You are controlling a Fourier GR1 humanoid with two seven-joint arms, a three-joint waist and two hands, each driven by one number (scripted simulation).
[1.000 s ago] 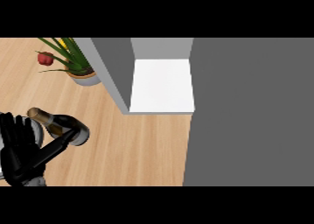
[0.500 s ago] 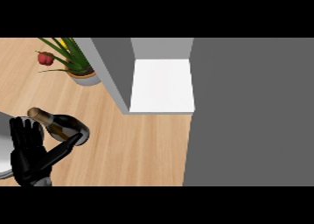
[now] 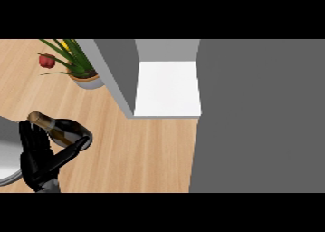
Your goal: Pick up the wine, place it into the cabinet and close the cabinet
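The wine bottle point(image 3: 66, 129) is dark with a golden-brown neck pointing up-left, and it stands upright on the wooden counter point(image 3: 138, 154) at the lower left. My left hand point(image 3: 39, 156) is shut on it, with the fingers behind the bottle and the thumb point(image 3: 74, 147) hooked under its body. The open cabinet point(image 3: 168, 88) shows a bare white shelf floor to the upper right of the bottle, well apart from it. Its grey side wall point(image 3: 118, 68) faces the bottle. My right hand does not show.
A potted plant point(image 3: 84, 77) with green leaves and a red tulip stands at the back left, beside the cabinet wall. A broad dark grey panel point(image 3: 261, 118) fills the view's right side. A light grey rounded surface point(image 3: 3, 154) sits at the left edge behind the hand.
My left hand's fingers have drawn together round the wine bottle. The hand has shifted slightly right, and the bottle has hardly moved.
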